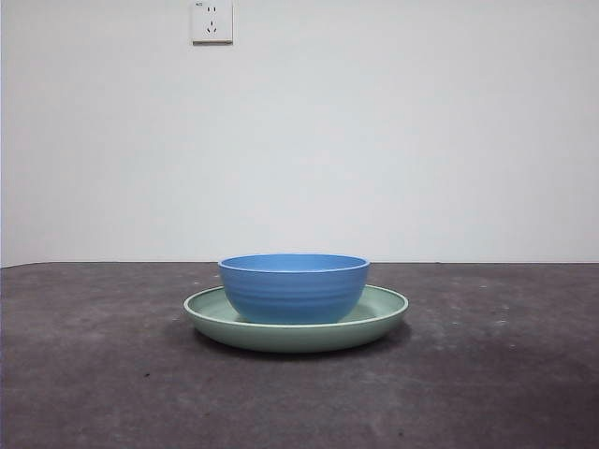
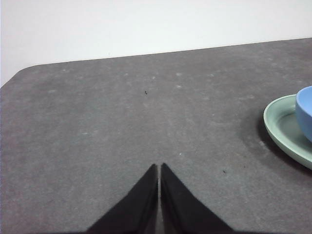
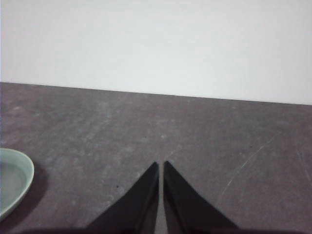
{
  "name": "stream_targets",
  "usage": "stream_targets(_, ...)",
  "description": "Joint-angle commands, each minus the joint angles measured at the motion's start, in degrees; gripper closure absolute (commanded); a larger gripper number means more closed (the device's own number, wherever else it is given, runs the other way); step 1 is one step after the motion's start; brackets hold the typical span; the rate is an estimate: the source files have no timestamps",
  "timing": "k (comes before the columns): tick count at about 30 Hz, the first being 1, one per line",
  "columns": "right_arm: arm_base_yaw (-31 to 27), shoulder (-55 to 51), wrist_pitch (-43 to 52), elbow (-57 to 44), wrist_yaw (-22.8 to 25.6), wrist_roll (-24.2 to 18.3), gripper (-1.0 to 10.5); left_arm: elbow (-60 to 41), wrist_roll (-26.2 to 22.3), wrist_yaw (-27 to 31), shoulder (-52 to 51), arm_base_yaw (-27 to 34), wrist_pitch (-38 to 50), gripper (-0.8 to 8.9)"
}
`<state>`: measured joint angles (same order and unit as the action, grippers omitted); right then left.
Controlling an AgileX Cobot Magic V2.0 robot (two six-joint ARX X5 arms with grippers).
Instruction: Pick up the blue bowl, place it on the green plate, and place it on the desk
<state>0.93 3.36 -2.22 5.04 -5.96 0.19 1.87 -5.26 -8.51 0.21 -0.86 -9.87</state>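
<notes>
The blue bowl [image 1: 294, 287] stands upright in the middle of the green plate [image 1: 384, 316], which rests on the desk [image 1: 94, 374] at the centre of the front view. In the left wrist view the plate's rim [image 2: 278, 127] and a slice of the bowl [image 2: 305, 114] show off to one side, apart from my left gripper [image 2: 159, 166], whose jaws are shut on nothing. My right gripper [image 3: 161, 164] is shut too, over bare desk, with only the plate's edge [image 3: 22, 181] in its view. Neither gripper appears in the front view.
A white wall rises behind the desk's far edge, with a power socket [image 1: 211, 21] high up. The desk's rounded corner [image 2: 22, 73] shows in the left wrist view. Faint scratches mark the desk [image 3: 243, 170] near the right gripper.
</notes>
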Motion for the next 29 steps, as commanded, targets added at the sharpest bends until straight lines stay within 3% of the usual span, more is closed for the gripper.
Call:
stream_targets(1,0.0,-1.4,0.6,-1.5,0.2,-0.1,9.4,-1.2,0.0,0.2,0.0,0.2,-0.5,8.04)
stream_targets(8,0.0,-3.1,0.1,-4.4,0.1,1.4,9.4,-1.2,0.0,0.2,0.0,0.2,-0.5,8.04)
stream_targets(15,0.0,-3.1,-8.1,-4.4,0.0,1.3,9.4,-1.2,0.0,0.2,0.0,0.2,-0.5,8.04)
stream_targets(18,0.0,-3.1,-7.6,-4.4,0.0,3.0,9.4,-1.2,0.0,0.2,0.0,0.2,-0.5,8.04)
stream_targets(29,0.0,-3.1,-6.8,-4.4,0.0,3.0,9.4,-1.2,0.0,0.2,0.0,0.2,-0.5,8.04)
